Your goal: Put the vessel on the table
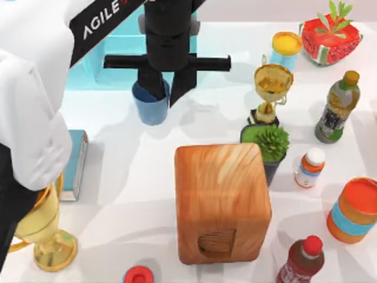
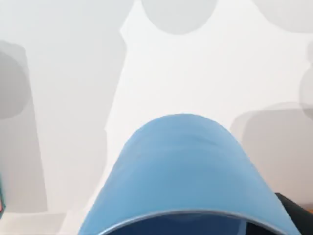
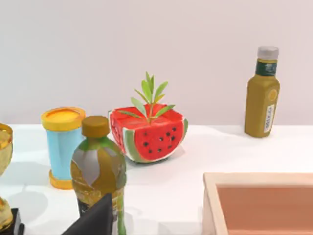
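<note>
The left gripper (image 1: 160,88) is holding the small matte blue handleless cylindrical cup (image 1: 151,105) by its rim, one dark finger reaching down inside the darker blue interior and the other standing outside the wall, so the jaws are pinching the cup's side. That rim pinch is probably keeping the cup upright and leaving its base free to meet the surface squarely.

Taking the big grained wooden block (image 1: 221,203) as landmark, the cup is sitting beyond the block's far-left corner, apart from it, over the broad plain white tabletop (image 1: 129,177) and just in front of the turquoise cabinet (image 1: 118,56). In the left wrist view the cup's blue wall (image 2: 186,171) is looming over bare white surface, so a clear landing spot seems to be lying beneath it; whether the base is already touching cannot be told.

The right gripper's (image 3: 95,220) dark finger is showing beside a brown-capped bottle of amber liquid (image 3: 98,166), parked to the block's right; its opening cannot be judged.
</note>
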